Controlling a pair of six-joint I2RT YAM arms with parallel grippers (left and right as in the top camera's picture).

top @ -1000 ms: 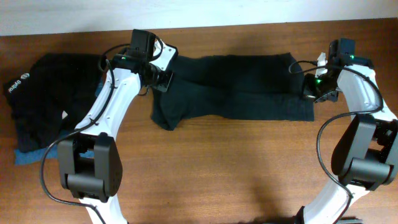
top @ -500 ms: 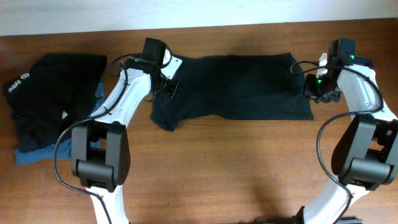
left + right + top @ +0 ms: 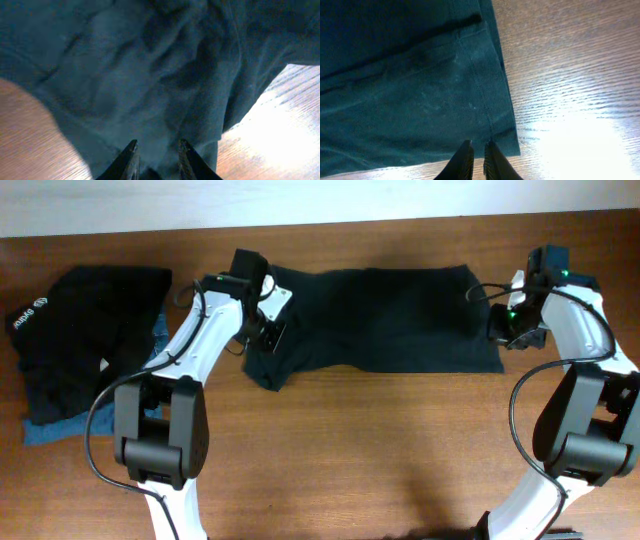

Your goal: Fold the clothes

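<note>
Nearest you, along the bottom of the overhead frame, the table [image 3: 400,440] shows bare wood between the two arm bases. Above that, across the upper middle, the shirt [image 3: 400,320] lies spread as a wide dark band. Its lower left corner is bunched and sags toward you, and its right end is squared off.

Your left gripper [image 3: 267,340] sits over that bunched left end, upper left of centre. In its wrist view the fingers [image 3: 131,155] rise from the bottom edge with a clear gap between them. Rumpled fabric fills the frame beyond the tips and shows through the gap, and the jaws stand apart, released. Wood shows at the lower left and the right of that view.

Your right gripper [image 3: 503,332] is at the shirt's right end, in the upper right of the overhead frame. Its fingers [image 3: 465,157] come up at bottom centre of its wrist view, drawn nearly together with only a thin slit between them. The tips lie over the shirt's lower right corner, just beside the stitched hem [image 3: 487,90], with wood to the right. You cannot tell whether they pinch the cloth or merely hang at it.

Off at the left edge of the overhead frame, a pile [image 3: 90,330] of black clothes rests well apart from the shirt. It has white lettering on its upper left, and a blue piece [image 3: 50,432] peeks from under its lower edge.
</note>
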